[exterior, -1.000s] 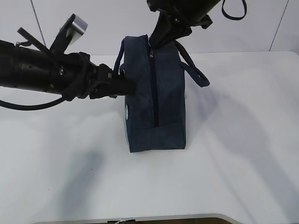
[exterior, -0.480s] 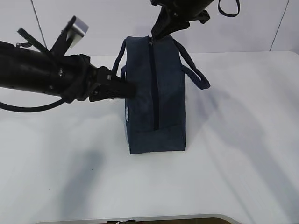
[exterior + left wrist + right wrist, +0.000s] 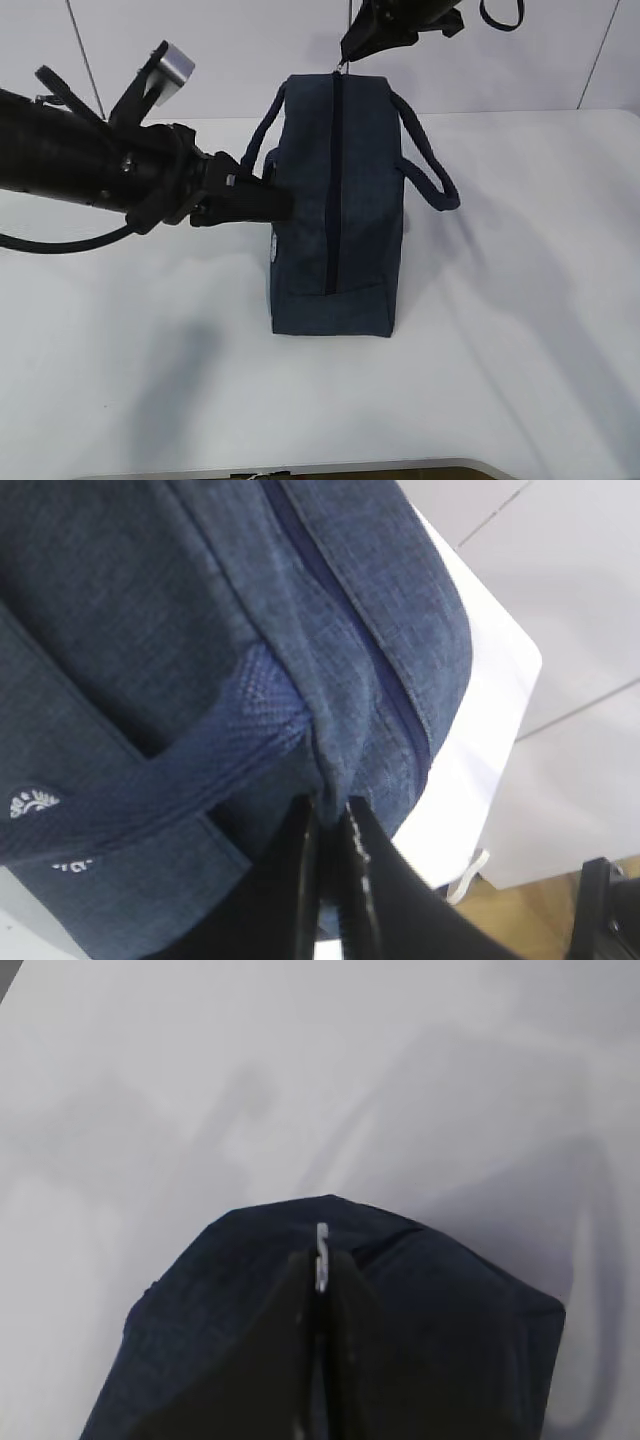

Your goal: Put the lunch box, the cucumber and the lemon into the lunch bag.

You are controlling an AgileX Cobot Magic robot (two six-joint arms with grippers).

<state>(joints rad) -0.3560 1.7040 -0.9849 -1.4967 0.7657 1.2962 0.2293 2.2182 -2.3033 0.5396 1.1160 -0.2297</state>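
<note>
The bag (image 3: 335, 200) stands upright near the middle of the tabletop (image 3: 520, 330), a little toward the far edge, and its zipper (image 3: 333, 180) runs shut along the whole visible length. No lunch box, no cucumber, no lemon anywhere on the surface — so by the look of it all three are already inside, though the bag's interior is hidden and that stays a judgement.

The right gripper (image 3: 320, 1285) is clamped on the silver ring pull (image 3: 321, 1256) at the bag's far top end, right where the zipper stops. The left gripper (image 3: 330, 825) is pinched tight on a fold of fabric at the bag's side, just under the handle (image 3: 215, 750) root, bracing it.

What seems left is small — let go of the pull, let go of the cloth, back both arms off.

The surface is a plain white tabletop with soft arm shadows on it. Behind it is a pale panelled wall (image 3: 220, 50); the left wrist view catches a strip of wooden floor (image 3: 520, 920) past the table's edge.
</note>
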